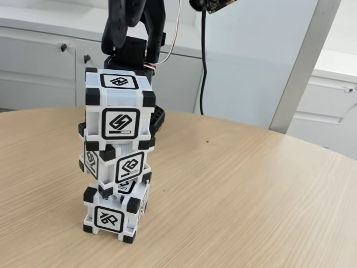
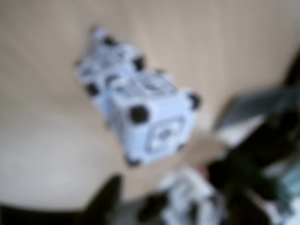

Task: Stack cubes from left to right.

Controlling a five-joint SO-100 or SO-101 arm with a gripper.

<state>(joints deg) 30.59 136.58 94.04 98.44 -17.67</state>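
Three cubes stand stacked on the table: bottom cube, middle cube twisted off square, top cube sitting flush and upright. They look like light, rigid plastic with smooth, slick faces, so I'd pinch any of them across two opposite flat sides, between the corner blocks. The tower looks easy to topple. The arm rises just behind the top cube; the blurred wrist view looks down the stack, and I cannot tell how wide the fingers stand or whether they touch anything.

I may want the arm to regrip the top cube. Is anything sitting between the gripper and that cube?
Nothing visible does. The arm stands right behind the top cube of the stack; its fingertips are hidden.
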